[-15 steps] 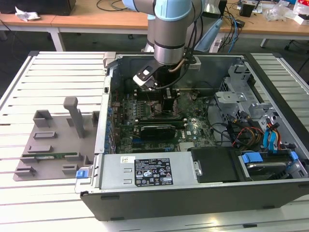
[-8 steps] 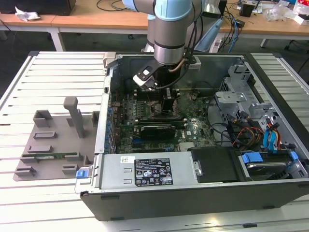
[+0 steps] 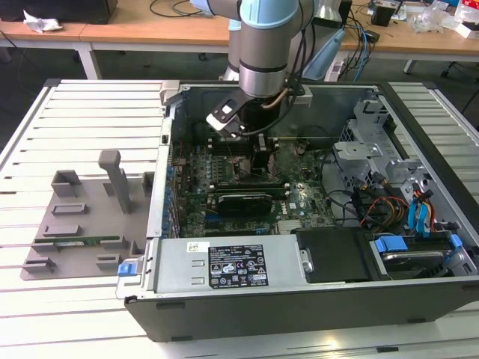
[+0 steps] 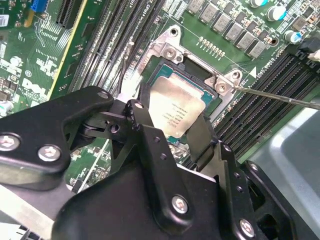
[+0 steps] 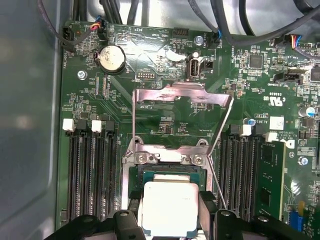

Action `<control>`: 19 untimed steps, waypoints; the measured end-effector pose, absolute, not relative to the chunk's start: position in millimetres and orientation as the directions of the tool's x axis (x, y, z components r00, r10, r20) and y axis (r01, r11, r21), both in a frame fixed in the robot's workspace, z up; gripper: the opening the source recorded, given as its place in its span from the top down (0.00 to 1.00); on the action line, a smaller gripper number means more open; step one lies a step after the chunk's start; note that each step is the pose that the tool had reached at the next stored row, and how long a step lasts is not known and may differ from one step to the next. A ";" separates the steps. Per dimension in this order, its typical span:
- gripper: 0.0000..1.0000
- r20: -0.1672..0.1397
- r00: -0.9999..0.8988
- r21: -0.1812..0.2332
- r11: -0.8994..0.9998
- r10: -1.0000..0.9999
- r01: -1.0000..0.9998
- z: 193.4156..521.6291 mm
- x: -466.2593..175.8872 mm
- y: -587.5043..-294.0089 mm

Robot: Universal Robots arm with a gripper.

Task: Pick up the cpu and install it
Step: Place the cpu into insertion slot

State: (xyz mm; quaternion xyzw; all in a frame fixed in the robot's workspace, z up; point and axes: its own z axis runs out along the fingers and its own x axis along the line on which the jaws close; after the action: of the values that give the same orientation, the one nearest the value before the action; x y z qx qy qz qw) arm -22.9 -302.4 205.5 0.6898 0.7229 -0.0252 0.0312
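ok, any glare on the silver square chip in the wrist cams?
First wrist view: the square silver-topped cpu is washed near-white by glare. Second wrist view: milder sheen on the same cpu, and its lid markings show.

Looked like a robotics or electronics lab. Held an opened computer case (image 3: 299, 310) on a slatted metal surface (image 3: 82, 105), beside a grey parts fixture (image 3: 90, 217). Had a robot arm (image 3: 263, 52) reaching in, and wooden surfaces (image 3: 142, 26) behind strewn with cables (image 3: 174, 9) and gear.

wooden desks (image 3: 150, 26) at back | white slatted table (image 3: 75, 112) in front | grey floor (image 3: 37, 63) between
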 end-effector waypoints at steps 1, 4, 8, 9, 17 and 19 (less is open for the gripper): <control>0.47 -0.080 -0.048 0.007 0.049 0.996 0.999 205.5 -22.9 -302.4; 0.47 -0.079 -0.049 0.007 0.049 0.996 0.999 204.7 -22.8 -302.6; 0.47 -0.079 -0.049 0.006 0.049 0.996 0.999 203.1 -22.6 -302.6; 0.47 -0.079 -0.049 0.006 0.049 0.996 0.999 202.8 -22.5 -302.6; 0.47 -0.079 -0.049 0.006 0.049 0.996 0.999 200.4 -22.1 -302.6; 0.47 -0.077 -0.049 0.006 0.049 0.996 0.999 199.3 -22.1 -302.5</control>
State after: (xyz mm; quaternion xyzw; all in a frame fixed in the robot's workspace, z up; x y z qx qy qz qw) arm -22.1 -302.5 199.3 0.6891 0.7237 -0.0242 0.0299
